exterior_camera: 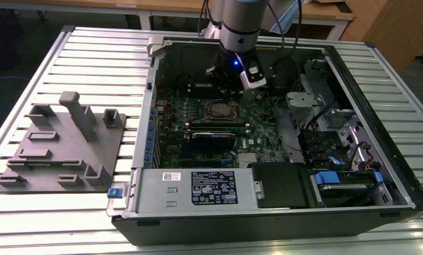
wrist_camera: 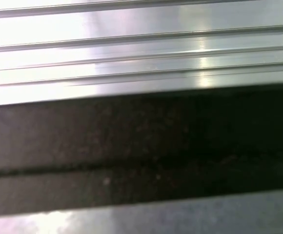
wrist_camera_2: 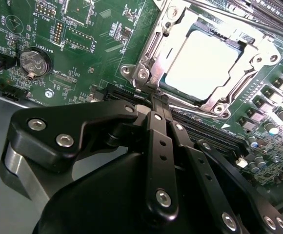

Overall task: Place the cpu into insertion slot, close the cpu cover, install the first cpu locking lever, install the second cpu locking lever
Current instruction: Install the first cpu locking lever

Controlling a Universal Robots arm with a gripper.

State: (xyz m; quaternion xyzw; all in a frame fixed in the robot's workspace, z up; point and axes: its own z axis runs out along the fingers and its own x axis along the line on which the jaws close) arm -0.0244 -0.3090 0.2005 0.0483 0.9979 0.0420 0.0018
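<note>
Hand [wrist_camera_2: 157,99] pinched together, angled down, tips at edge of cpu cover [wrist_camera_2: 149,54] over cpu [wrist_camera_2: 205,64].

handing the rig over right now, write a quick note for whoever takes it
Gripper: shut, nothing seen between its fingers, tip right at the edge of the cpu cover.
The cpu: seated on the motherboard, showing through the cover's window.
Cover: down flat around the cpu.
Done: cpu placed, cover closed.
Left: the two locking levers; whether either is latched cannot be told.
</note>
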